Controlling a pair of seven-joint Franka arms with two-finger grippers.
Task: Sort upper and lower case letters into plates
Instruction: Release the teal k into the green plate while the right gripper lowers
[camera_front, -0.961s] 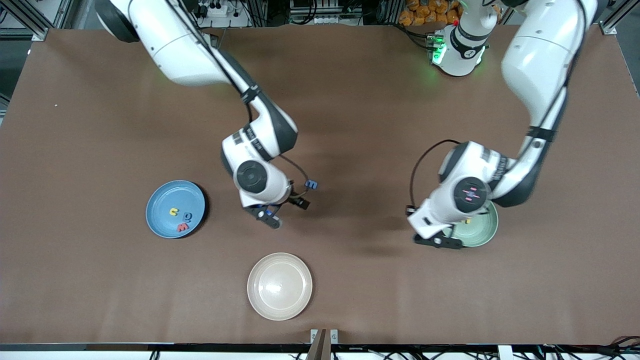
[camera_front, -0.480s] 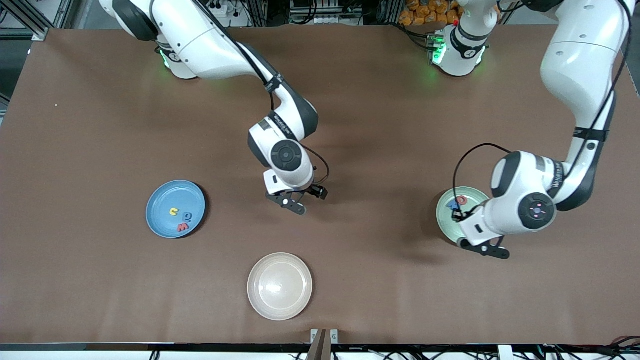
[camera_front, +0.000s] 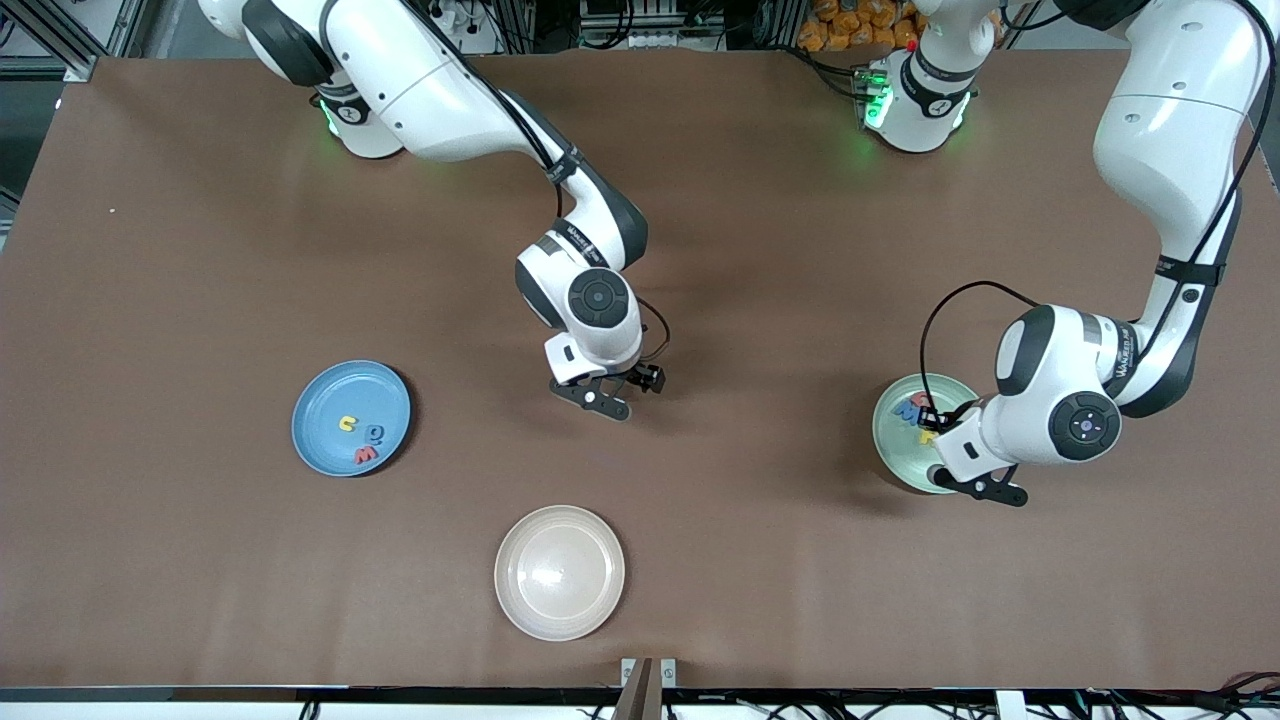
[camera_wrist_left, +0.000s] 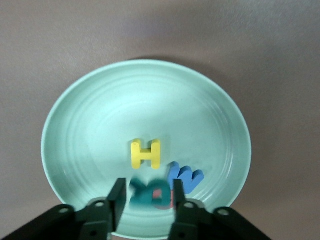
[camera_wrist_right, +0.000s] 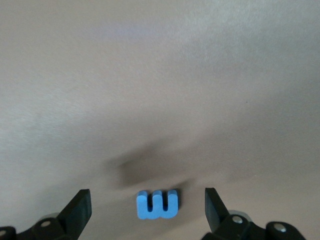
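One blue letter (camera_wrist_right: 157, 204) on the table, between the spread right claw's (camera_wrist_right: 147, 210) fingers.

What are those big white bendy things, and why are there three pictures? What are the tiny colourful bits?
Those are two robot arms fixed to a brown table. The big picture comes from a camera high up, facing them. The other two come from small cameras on each arm's wrist, looking down past its jaws.

The right arm hangs over bare table with its jaws open. A blue toy letter lies below them, not held.

The left arm hangs over the mint plate, where a yellow H and a blue letter lie. A blurry teal letter shows close under its camera; I cannot tell whether it is held.

The blue plate has three letters in it. A cream plate sits nearer the high camera.
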